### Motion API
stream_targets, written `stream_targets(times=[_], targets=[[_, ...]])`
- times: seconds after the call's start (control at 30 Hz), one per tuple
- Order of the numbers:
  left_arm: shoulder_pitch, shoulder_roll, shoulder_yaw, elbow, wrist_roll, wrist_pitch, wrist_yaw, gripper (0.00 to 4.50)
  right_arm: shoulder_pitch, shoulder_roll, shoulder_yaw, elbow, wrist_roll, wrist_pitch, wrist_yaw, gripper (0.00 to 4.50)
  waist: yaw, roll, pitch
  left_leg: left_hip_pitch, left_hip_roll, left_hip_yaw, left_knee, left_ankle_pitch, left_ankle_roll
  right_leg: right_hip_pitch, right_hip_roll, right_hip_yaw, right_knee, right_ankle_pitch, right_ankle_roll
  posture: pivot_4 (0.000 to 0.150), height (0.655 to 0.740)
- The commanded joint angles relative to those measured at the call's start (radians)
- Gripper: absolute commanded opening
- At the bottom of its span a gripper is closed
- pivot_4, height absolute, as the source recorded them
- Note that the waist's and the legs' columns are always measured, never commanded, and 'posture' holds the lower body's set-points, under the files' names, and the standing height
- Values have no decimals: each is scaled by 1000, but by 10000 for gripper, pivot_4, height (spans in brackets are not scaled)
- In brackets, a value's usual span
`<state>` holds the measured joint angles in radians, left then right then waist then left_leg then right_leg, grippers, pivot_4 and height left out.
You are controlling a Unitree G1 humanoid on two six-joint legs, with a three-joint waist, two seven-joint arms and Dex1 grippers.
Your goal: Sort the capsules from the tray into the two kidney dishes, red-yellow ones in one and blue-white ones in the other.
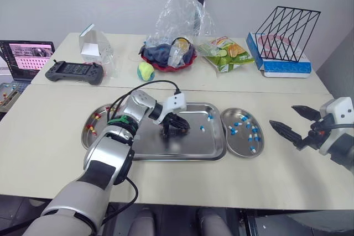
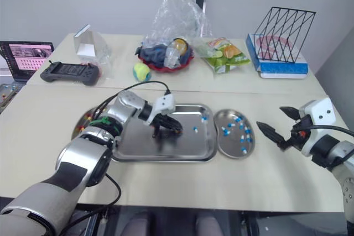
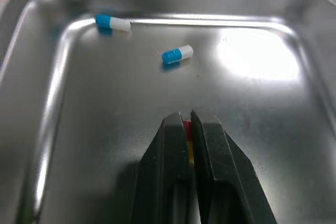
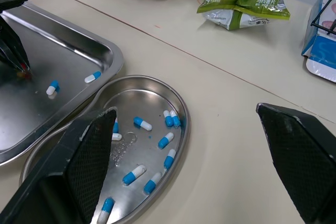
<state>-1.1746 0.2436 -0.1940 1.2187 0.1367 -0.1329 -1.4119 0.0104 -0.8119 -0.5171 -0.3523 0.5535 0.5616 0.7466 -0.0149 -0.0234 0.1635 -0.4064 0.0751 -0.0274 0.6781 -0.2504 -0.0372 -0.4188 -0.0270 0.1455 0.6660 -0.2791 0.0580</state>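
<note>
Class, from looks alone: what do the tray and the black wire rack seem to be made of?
Tray: probably polished stainless steel; its floor throws bright glare. Wire rack: likely black-coated metal wire, thin rigid bars; plastic cannot be excluded.

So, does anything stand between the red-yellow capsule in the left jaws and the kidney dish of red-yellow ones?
Nothing visible does. The left gripper holds the red-yellow capsule in the steel tray; only tray floor and rim separate it from the steel kidney dish.
</note>
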Motion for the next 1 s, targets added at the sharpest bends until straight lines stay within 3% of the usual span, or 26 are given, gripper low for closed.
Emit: stream_targets(times=[0.03, 0.3, 0.53, 0.8, 1.0], targets=[[-47, 49, 48, -88, -60, 62, -52, 157, -31, -16, 9, 1, -3, -25, 10, 45000, 0, 0, 0, 0, 0, 0, 0, 0, 0, 0, 0, 0, 0, 0, 0, 1500, 7174], [1, 170, 72, -259, -107, 186, -90, 157, -93, -21, 66, 38, -7, -29, 35, 45000, 0, 0, 0, 0, 0, 0, 0, 0, 0, 0, 0, 0, 0, 0, 0, 1500, 7174], [155, 469, 139, -373, -121, 279, -24, 157, -186, -37, 130, 115, -5, -38, 106, 45000, -31, 1, 0, 1, 1, -2, -2, 0, 0, -3, 1, 0, 2, 0, -1, 1500, 7174], [385, 568, 217, -650, -205, 445, 27, 157, -255, -54, 175, 185, -24, -57, 151, 45000, -5, 1, 0, -1, 0, -2, 0, 0, 0, -2, -1, -3, 2, 0, -1, 1500, 7174], [488, 597, 235, -733, -223, 480, 104, 157, -287, -59, 192, 204, -32, -58, 171, 45000, -1, 1, 0, 0, 1, -2, 1, 0, 0, -2, -1, -3, 3, 0, -1, 1500, 7174]])
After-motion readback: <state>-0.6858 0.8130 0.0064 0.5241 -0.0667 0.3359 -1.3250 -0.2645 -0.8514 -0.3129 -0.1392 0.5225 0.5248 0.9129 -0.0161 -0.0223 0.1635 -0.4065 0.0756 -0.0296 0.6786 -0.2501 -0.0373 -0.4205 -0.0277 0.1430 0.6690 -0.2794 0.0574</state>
